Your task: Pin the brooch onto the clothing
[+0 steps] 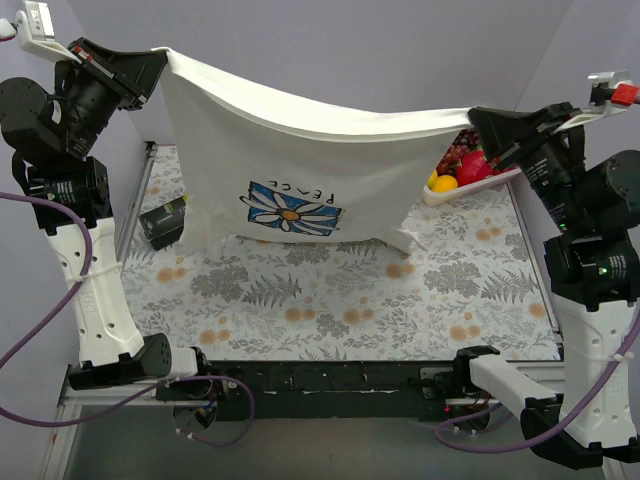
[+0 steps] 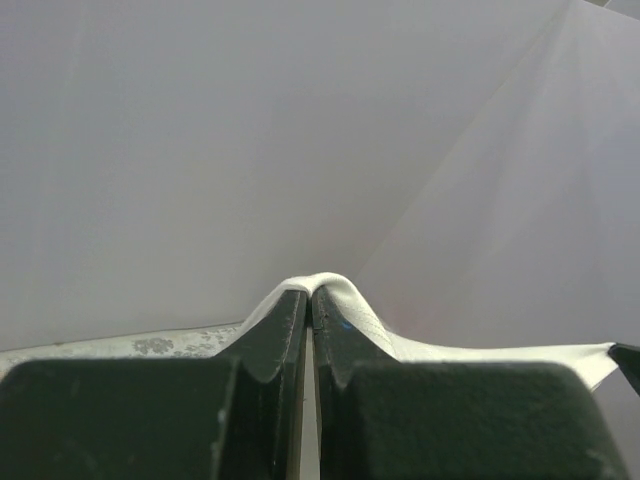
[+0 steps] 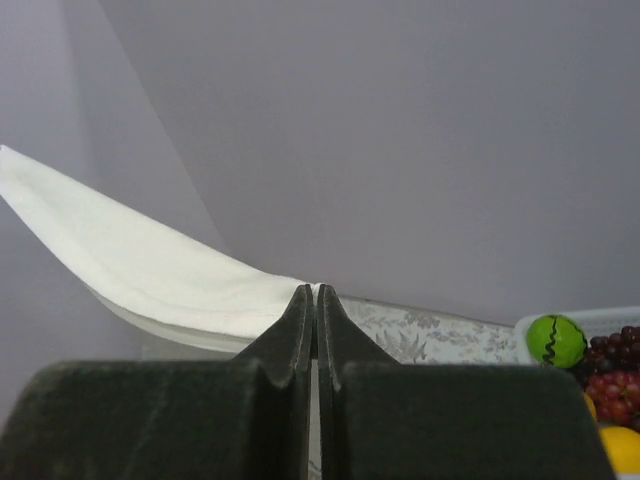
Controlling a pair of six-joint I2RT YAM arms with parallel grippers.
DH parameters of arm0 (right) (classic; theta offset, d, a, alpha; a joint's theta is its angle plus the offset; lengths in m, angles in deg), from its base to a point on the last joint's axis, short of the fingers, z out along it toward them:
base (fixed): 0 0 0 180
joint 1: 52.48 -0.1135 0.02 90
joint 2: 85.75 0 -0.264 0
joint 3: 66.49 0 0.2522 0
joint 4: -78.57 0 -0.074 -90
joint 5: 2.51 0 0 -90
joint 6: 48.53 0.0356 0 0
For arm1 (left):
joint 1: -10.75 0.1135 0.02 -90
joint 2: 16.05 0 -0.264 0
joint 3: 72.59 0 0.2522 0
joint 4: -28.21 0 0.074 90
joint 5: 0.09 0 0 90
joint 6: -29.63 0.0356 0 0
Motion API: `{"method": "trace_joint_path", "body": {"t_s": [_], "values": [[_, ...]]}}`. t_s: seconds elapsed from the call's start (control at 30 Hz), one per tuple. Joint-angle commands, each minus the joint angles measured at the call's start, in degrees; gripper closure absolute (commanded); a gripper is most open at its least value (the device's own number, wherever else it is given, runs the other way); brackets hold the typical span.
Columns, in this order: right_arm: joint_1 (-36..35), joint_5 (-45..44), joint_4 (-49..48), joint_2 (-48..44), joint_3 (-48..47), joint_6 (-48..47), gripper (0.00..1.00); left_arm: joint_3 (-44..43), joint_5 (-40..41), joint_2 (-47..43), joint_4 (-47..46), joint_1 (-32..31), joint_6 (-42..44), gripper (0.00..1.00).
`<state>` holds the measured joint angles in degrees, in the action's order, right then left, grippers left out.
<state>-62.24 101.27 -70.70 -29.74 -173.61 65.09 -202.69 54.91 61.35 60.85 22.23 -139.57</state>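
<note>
The step in hand looks like presenting the garment, not pinning it. In the top view the left gripper [image 1: 160, 62], at ten o'clock, is clamped on one corner of the white T-shirt [image 1: 300, 150], and the right gripper [image 1: 480, 118], at two o'clock, is clamped on the opposite corner. The cloth sags between them above the table [image 1: 330, 290], with its blue flower print [image 1: 292, 208] hanging upside down near the centre. The brooch shows in no view, so I cannot tell where it lies or whether it is already on the fabric. With both grippers occupied, the next move probably calls for laying the shirt flat, print up, and freeing one gripper to fetch the brooch. Only the top view shows the whole span, the print and a dark box [image 1: 163, 222] at nine o'clock; the fruit tray [image 1: 440, 196] shows in the right wrist view too. The left wrist view alone shows the cloth humped over the shut fingertips. The right wrist view shows the hem pinched at the tips and a green ball [image 3: 556, 340] at four o'clock.
</note>
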Motion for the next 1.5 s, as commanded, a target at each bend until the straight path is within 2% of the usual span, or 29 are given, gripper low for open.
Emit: {"method": "trace_joint_path", "body": {"t_s": [0.0, 0.13, 0.3, 0.53, 0.73, 0.83, 0.93, 1.07, 1.13, 1.2, 1.3, 1.47], "values": [[0.1, -2.0, -1.2, -1.9, -7.3, -1.6, 0.99, -1.5, -4.1, -5.6, -2.8, 0.0, -2.2, 1.00], [0.1, -1.4, 0.8, -3.8, -8.7, -1.6, 0.99, 1.6, -8.3, -10.9, -5.2, -0.1, -4.6, 1.00], [0.1, -2.4, 1.7, -5.4, -8.8, -1.9, 0.99, 2.1, -11.8, -11.4, -7.5, -0.1, -8.3, 1.00], [0.2, -5.8, 1.8, -3.3, -7.1, -5.6, 0.99, 8.3, -11.5, -8.4, -9.6, -0.1, -9.0, 1.00], [0.2, -9.1, -4.0, 2.0, -3.8, -7.4, 0.99, 10.5, -11.3, -2.4, -13.3, -0.1, -10.4, 1.00], [0.2, -9.1, -5.8, 7.4, -6.3, -7.1, 0.99, 8.1, -11.7, 2.3, -15.5, -0.1, -12.5, 1.00], [0.1, -9.6, -6.1, 13.4, -13.0, -6.9, 0.99, 3.1, -12.1, 7.5, -18.3, -0.3, -15.6, 1.00], [0.1, -10.8, -5.6, 19.7, -24.7, -6.9, 0.99, -8.4, -12.5, 14.8, -17.9, -0.2, -17.9, 1.00], [0.2, -11.8, -5.3, 22.5, -32.5, -7.3, 0.99, -17.8, -12.1, 18.7, -16.5, -0.3, -18.4, 1.00], [0.2, -13.4, -6.6, 23.0, -35.9, -7.5, 0.99, -19.7, -10.6, 18.7, -18.6, 0.1, -20.6, 1.00], [0.1, -16.9, -11.3, 20.6, -35.2, -8.1, 0.99, -21.6, -9.0, 18.3, -22.6, 1.5, -22.4, 1.00], [0.1, -19.4, -22.0, 15.3, -22.7, -9.7, 0.99, -21.0, -7.3, 18.2, -21.3, 2.5, -19.3, 1.00]]}}
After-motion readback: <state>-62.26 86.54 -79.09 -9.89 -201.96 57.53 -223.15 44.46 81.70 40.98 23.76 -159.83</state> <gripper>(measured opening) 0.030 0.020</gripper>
